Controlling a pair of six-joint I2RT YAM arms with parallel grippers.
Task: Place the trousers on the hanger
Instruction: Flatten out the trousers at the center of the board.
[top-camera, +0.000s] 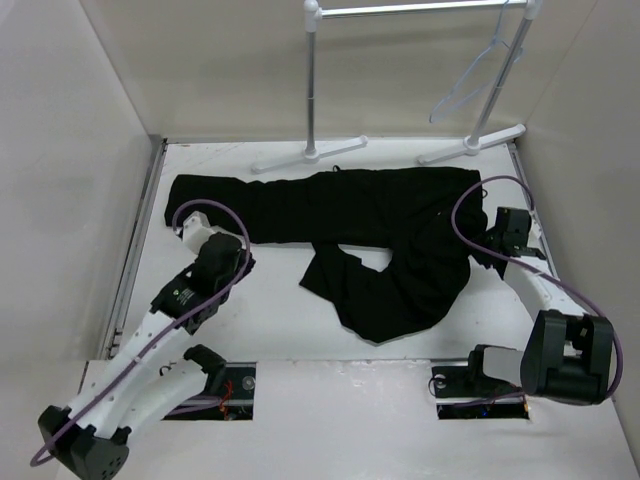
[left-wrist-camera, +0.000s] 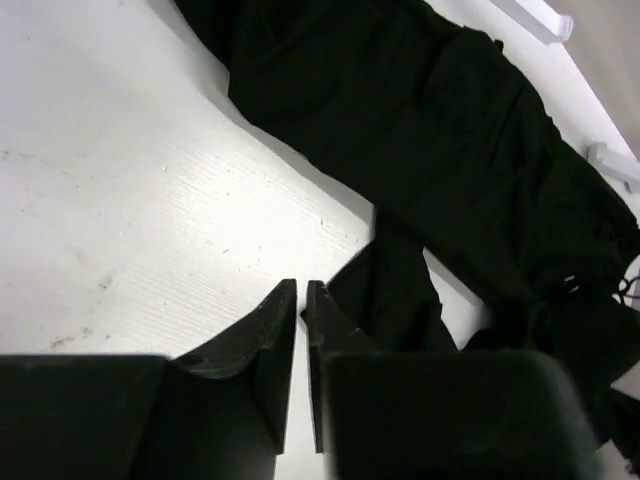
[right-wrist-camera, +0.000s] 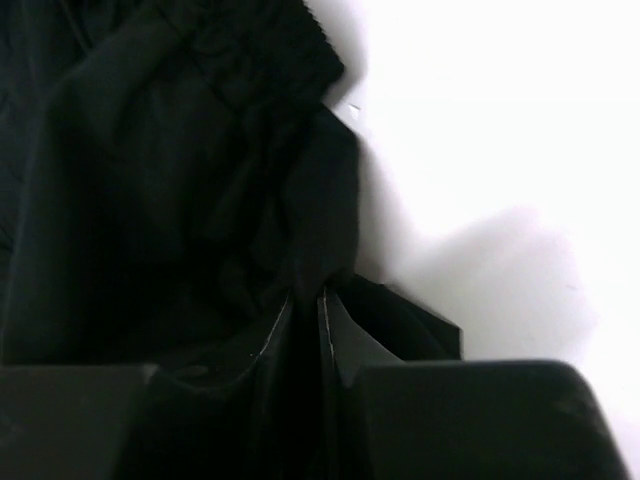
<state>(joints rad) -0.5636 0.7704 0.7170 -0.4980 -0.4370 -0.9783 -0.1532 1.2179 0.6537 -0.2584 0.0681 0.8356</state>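
right tool (right-wrist-camera: 305, 296) seemingly pinching trousers (right-wrist-camera: 150, 180) edge | left tool (left-wrist-camera: 300, 286) closed, empty

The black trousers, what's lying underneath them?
Only the white table shows around the trousers, so they seem to lie directly on it. Anything beneath the cloth is covered and cannot be seen.

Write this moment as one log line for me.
trousers: spread on table | hanger: hanging on rack, bare | left gripper: shut, empty | right gripper: shut on trousers edge
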